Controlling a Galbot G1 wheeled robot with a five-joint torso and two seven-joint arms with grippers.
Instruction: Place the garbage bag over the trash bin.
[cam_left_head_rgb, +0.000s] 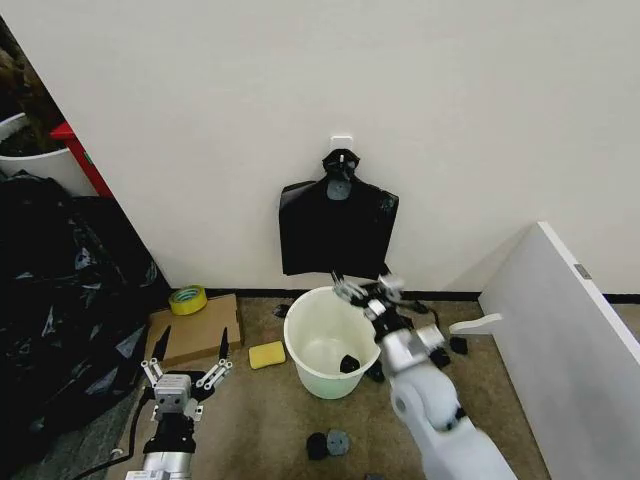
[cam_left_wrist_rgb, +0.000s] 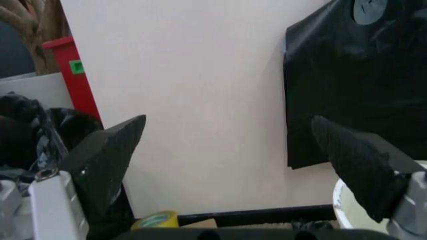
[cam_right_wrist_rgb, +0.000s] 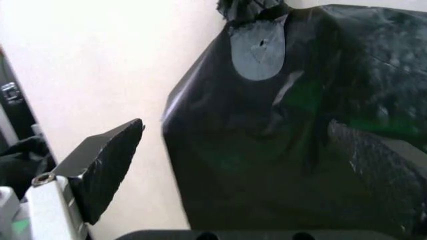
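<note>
— Black plastic is hanging flat against the wall: a smooth black bundle (cam_left_head_rgb: 335, 235), knotted at the top on a hook, its long axis running straight down. Where is it lying from the working arm?

— Ahead of and above the right gripper (cam_left_head_rgb: 367, 287), which is hovering over the far rim of the trash bin (cam_left_head_rgb: 318, 381). In the right wrist view the sheet is sitting squarely between the two fingers (cam_right_wrist_rgb: 107, 165), close but apart from them.

— And the fingers themselves?

— They are standing wide open, gripping nothing and touching nothing.

— Which arm is nearer?

— Plainly the right one. The left gripper (cam_left_head_rgb: 193, 345) is waiting well above the floor beside a cardboard sheet (cam_left_head_rgb: 195, 330), well apart from the bundle, its fingers also spread wide and empty.

— Where is the bin standing?

— On the floor directly beneath the hanging bundle, upright, its rolled rim bare, with a yellow sponge (cam_left_head_rgb: 266, 354) just beside it.

— So where is the garbage bag?

— No loose bag is covering the bin. By my reading it is yet to come off that bundle, so the coming move is turning on the right fingers closing the gap forward and up onto the lower part of the sheet.
</note>
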